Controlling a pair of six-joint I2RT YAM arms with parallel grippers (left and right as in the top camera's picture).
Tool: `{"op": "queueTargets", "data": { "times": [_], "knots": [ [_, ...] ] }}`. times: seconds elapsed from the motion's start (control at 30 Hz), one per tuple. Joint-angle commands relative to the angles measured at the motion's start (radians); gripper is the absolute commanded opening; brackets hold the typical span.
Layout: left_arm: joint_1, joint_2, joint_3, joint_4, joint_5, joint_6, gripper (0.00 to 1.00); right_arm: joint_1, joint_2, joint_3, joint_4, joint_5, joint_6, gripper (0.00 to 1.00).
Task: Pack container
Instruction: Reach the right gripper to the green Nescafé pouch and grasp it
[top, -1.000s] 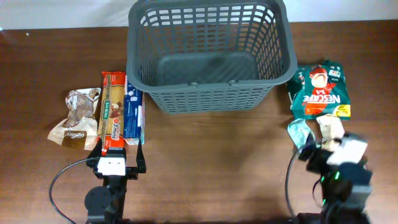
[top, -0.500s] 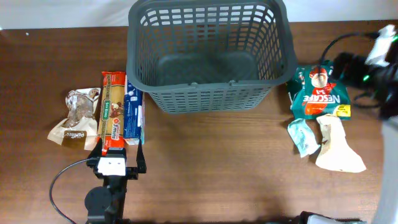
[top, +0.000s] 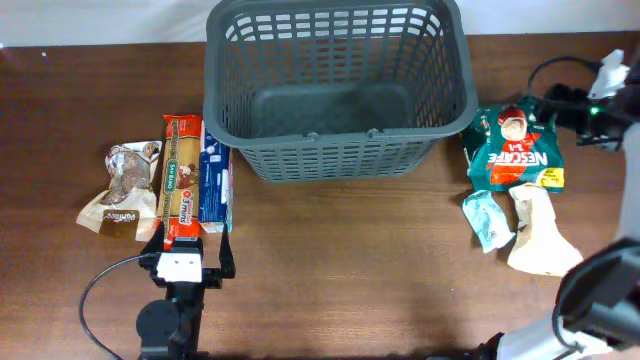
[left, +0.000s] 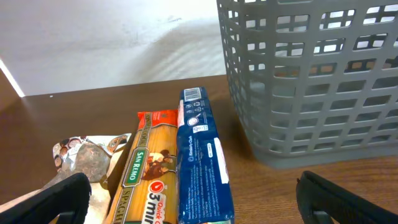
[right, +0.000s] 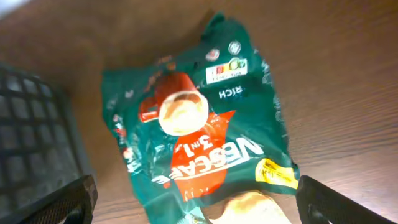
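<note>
From overhead, the container (top: 335, 90) stands empty at the far middle of the table (top: 330, 270). The left gripper (top: 190, 250) sits well in front of its left corner, fingers spread, at the near ends of a spaghetti pack (top: 181, 180) and a blue packet (top: 213, 185), with a brown snack bag (top: 125, 188) further left. The right gripper (top: 572, 100) hangs just right of the container, over the far edge of a green Nescafé 3-in-1 packet (top: 515, 148); a teal sachet (top: 485, 218) and a beige packet (top: 540, 235) lie nearer. A second ago this gripper was by the beige packet at the table's near side; half a second ago it was already beside the container, and it has shifted only slightly since. The left arm and all the packets have not moved. In the left wrist view, the fingers stand wide apart, the container (left: 311, 81) ahead to the right. In the right wrist view, the fingers are wide apart above the Nescafé packet, the container wall (right: 31, 137) at the left edge.
</note>
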Motion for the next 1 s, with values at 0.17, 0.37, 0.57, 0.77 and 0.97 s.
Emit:
{"op": "queueTargets", "data": {
  "times": [0.17,0.37,0.57,0.77,0.97],
  "knots": [
    [-0.001,-0.006,-0.008,0.002,0.011,0.013,0.99,0.13,0.177,0.021,-0.015,0.072,-0.205,0.99],
    [-0.001,-0.006,-0.008,0.002,0.011,0.013,0.99,0.218,0.256,0.021,0.008,0.213,-0.222,0.99],
    [-0.001,-0.006,-0.008,0.002,0.011,0.013,0.99,0.252,0.36,0.02,0.071,0.346,-0.214,0.99],
    [-0.001,-0.006,-0.008,0.002,0.011,0.013,0.99,0.253,0.489,0.02,0.094,0.397,-0.189,0.99],
    [-0.001,-0.006,-0.008,0.002,0.011,0.013,0.99,0.249,0.586,0.02,0.098,0.383,-0.134,0.42]
  ]
}}
